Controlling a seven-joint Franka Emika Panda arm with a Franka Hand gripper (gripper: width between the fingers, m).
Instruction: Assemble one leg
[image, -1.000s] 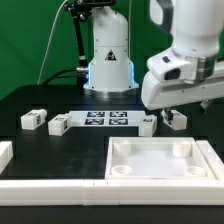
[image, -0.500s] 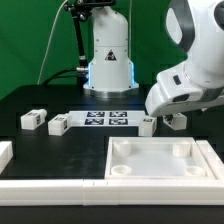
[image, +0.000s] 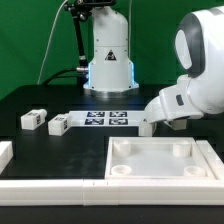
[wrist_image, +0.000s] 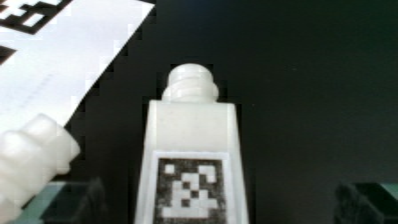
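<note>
My pincer stands wide, one finger on either side of the leg and clear of it; the leg lies just beside the marker board, off its end on the exterior view's right. For a sound grasp I should centre over the body, align square to its long sides, then close evenly. Its fiducial tag carries a pattern only; no brand or writing is legible.

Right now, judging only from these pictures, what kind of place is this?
Most likely a robotics laboratory bench: a robot arm works over a black table, a green screen hangs behind, and the marker board and the leg carry black-and-white tags.
</note>
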